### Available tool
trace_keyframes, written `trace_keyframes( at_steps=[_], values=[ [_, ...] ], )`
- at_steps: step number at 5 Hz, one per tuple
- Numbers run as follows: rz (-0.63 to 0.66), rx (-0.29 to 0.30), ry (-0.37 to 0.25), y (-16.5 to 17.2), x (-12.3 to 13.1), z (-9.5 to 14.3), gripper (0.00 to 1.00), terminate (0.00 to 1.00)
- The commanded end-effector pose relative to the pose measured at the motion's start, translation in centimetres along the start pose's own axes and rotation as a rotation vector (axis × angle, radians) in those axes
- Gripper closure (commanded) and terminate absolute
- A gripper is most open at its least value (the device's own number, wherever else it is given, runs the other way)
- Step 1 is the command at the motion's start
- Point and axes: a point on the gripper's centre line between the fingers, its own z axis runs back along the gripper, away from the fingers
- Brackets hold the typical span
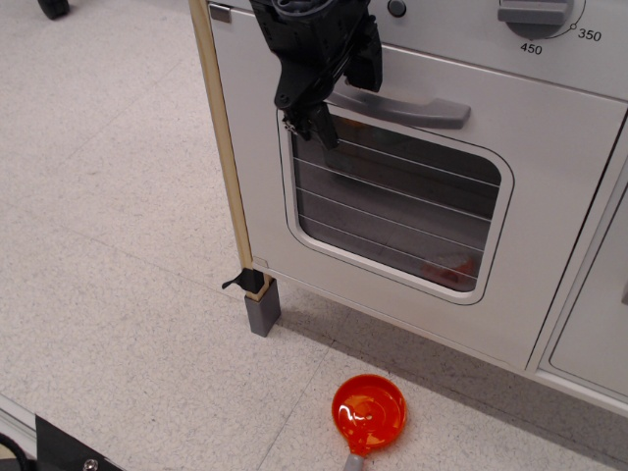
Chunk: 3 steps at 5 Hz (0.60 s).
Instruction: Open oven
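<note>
The silver-grey oven (549,186) fills the upper right, and its door is shut. The door has a grey bar handle (422,106) above a rounded window (392,201) lined with wires. A temperature dial (535,14) marked 350 and 450 sits on the panel above, beside a small dark knob (396,8). My black gripper (341,96) is at the left end of the handle and hides that end. Its fingers are spread, one (312,120) below the bar and one (371,65) above it. The inside of the oven is dim behind the window.
An orange ladle (369,412) lies on the floor in front of the oven. A wooden post (224,147) runs down the oven's left edge to a grey foot (262,306). A plain grey cabinet door (601,324) stands to the right.
</note>
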Motion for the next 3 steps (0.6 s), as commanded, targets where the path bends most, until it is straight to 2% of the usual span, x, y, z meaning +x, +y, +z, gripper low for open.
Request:
trace_keyframes(
  at_steps=[1,3],
  values=[
    [0.043,-0.067,0.021,-1.03,0.32,0.02,0.00,0.00],
    [0.061,-0.049,0.043,-0.16,0.67,-0.80,0.00,0.00]
  ],
)
